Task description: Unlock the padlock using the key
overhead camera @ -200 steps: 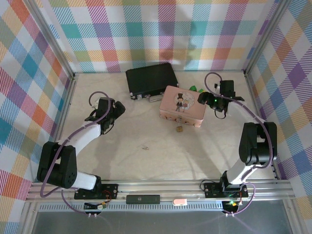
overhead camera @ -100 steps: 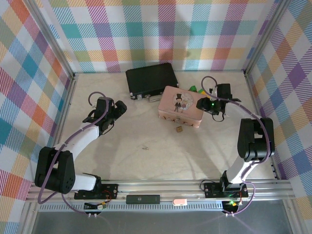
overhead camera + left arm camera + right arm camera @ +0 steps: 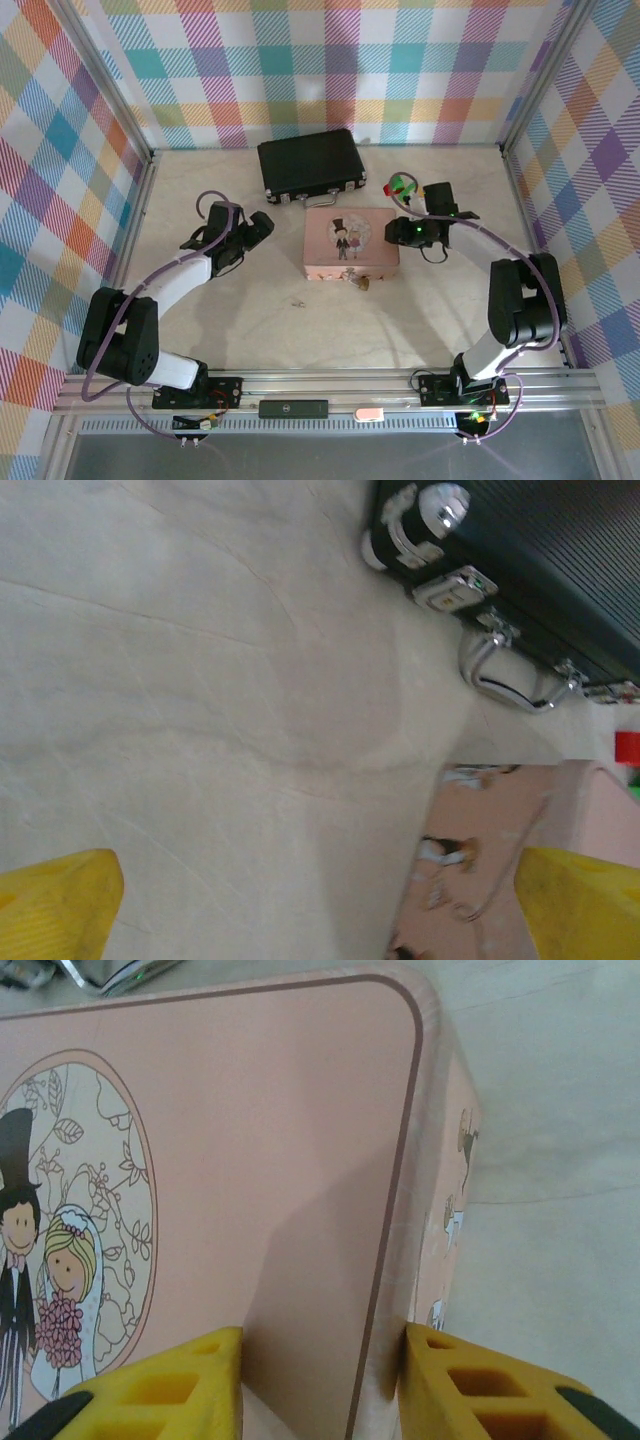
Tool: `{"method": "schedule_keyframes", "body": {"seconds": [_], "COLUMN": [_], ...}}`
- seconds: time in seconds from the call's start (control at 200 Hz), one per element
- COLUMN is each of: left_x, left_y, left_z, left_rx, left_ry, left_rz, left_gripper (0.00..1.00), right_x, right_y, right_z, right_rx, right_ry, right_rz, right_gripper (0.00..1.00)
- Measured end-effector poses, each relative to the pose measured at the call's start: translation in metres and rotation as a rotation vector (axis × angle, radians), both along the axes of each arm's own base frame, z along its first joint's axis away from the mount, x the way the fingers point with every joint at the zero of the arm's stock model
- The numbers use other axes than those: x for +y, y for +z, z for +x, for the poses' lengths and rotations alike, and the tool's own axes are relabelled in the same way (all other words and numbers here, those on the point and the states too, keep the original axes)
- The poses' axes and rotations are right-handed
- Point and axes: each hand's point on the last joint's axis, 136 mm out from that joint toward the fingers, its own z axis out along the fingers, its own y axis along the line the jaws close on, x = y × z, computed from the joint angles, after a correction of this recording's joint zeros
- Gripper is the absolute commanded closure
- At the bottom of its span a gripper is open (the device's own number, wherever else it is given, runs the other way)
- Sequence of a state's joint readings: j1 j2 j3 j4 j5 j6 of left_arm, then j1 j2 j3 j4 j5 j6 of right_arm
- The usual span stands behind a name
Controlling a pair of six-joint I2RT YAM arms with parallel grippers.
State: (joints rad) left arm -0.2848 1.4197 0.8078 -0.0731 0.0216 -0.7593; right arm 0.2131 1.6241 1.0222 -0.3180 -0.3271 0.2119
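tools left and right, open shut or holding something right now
left tool: open, holding nothing.
right tool: fingers straddle the pink tin's corner; gripped or not, cannot tell.

Pastel plaid walls (image 3: 330, 70), pink tin (image 3: 350, 243) with cartoon wedding couple, black case (image 3: 310, 163) behind it, brass padlock (image 3: 361, 282) before it

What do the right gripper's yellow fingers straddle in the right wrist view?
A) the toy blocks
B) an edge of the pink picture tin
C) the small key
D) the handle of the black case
B: in the right wrist view the right gripper has one yellow finger over the lid of the pink tin and the other beside its side wall, so the tin's edge runs between them.
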Motion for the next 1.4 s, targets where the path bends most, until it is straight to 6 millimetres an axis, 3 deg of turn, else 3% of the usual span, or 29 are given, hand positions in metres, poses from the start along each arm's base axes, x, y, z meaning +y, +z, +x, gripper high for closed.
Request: {"method": "schedule_keyframes", "body": {"seconds": [0.105,0.55,0.685,0.83,0.945,1.035,1.175,1.255,1.4], "left_x": [-0.009,-0.008,-0.005,-0.003,0.001,0.004,0.006,0.006,0.007], "left_y": [0.006,0.026,0.031,0.03,0.028,0.027,0.025,0.025,0.018], "left_z": [0.001,-0.009,-0.013,-0.02,-0.028,-0.034,-0.037,-0.037,-0.04], "left_rx": [-0.009,-0.038,-0.042,-0.032,-0.03,-0.032,-0.021,-0.018,0.008], "left_ry": [-0.026,-0.034,-0.029,-0.022,-0.003,0.009,0.013,0.018,0.036], "left_rz": [-0.013,-0.03,-0.026,-0.03,-0.033,-0.035,-0.032,-0.038,-0.042], "left_gripper": [0.0,0.0,0.0,0.0,0.0,0.01,0.0,0.0,0.01], "right_x": [0.018,0.098,0.11,0.104,0.093,0.082,0.09,0.105,0.135], "right_y": [0.001,0.002,0.004,0.003,0.013,0.034,0.059,0.056,0.027], "right_z": [0.006,0.042,0.057,0.056,0.04,0.017,-0.029,-0.057,-0.101], "right_rx": [0.014,0.028,0.018,0.009,-0.008,-0.036,-0.072,-0.055,0.032], "right_ry": [0.025,-0.045,-0.032,-0.013,0.009,0.027,0.103,0.165,0.264], "right_rz": [0.006,0.06,0.061,0.001,-0.047,-0.07,-0.063,-0.055,-0.045], "right_gripper": [0.61,0.6,0.45,0.3,0.25,0.22,0.19,0.17,0.15]}}
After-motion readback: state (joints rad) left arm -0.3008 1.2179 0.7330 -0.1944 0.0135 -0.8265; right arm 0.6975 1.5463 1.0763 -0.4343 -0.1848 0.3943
